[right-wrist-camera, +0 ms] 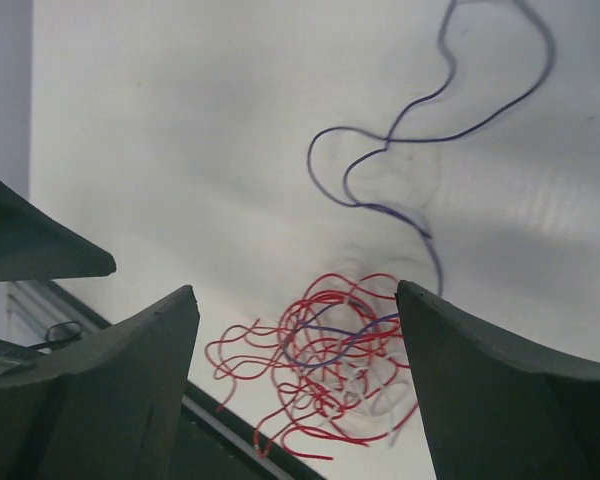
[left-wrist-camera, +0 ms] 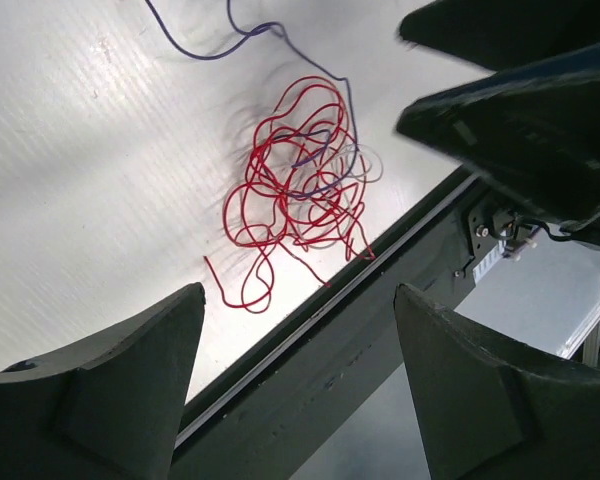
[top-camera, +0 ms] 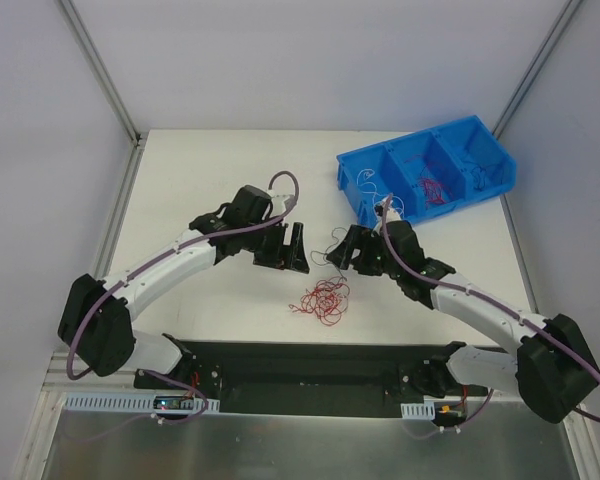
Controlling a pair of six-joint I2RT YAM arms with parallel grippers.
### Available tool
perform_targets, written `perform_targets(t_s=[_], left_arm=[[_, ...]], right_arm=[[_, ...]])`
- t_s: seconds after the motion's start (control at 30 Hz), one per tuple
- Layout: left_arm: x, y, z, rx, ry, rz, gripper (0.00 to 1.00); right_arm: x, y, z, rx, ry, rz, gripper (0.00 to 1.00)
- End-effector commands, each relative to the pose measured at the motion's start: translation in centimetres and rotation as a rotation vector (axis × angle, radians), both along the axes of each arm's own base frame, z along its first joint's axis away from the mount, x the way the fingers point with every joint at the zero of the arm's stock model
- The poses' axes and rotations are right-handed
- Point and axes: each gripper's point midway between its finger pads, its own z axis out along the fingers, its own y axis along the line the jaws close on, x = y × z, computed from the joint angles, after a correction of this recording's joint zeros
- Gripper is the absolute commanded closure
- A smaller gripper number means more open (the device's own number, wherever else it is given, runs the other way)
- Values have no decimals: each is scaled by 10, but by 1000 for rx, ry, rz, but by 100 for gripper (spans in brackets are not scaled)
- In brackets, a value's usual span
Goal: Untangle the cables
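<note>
Cables [top-camera: 320, 299] loose beneath left gripper [top-camera: 288, 256], right gripper [top-camera: 340, 252]

**Twin arms in black and white, laced with purple**

The left arm [top-camera: 170, 262] and right arm [top-camera: 480, 308] look alike from here. Each has smooth white link shells between chunky black joint housings, with a thick purple cable [top-camera: 71, 352] running along it. Both are bolted to one long black base plate [top-camera: 310, 365]. The left gripper [top-camera: 285, 248] and right gripper [top-camera: 345, 250] are black. Close up, their fingers [left-wrist-camera: 110, 390] are broad, matte, dark-grey wedges with moulded facets.
</note>
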Motion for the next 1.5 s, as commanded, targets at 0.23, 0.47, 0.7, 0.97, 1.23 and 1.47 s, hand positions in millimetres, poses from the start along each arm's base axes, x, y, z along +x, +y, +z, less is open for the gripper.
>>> perform_targets(t_s=[0.23, 0.47, 0.7, 0.97, 1.23, 1.47], left_arm=[[-10, -13, -23, 47, 74, -31, 23], [-13, -8, -35, 78, 88, -3, 26], [-7, -2, -30, 90, 41, 29, 24], [-6, 2, -24, 85, 21, 61, 22], [-9, -9, -26, 45, 56, 40, 17], [0, -35, -18, -16, 82, 2, 13]], right_arm=[[32, -15, -10, -187, -18, 105, 20], [49, 23, -33, -253, -69, 208, 33], [64, 20, -68, -567, -61, 115, 43], [69, 23, -80, -691, -40, 123, 68], [61, 25, 2, -472, -160, 89, 100], [30, 0, 102, -29, -224, 9, 100]])
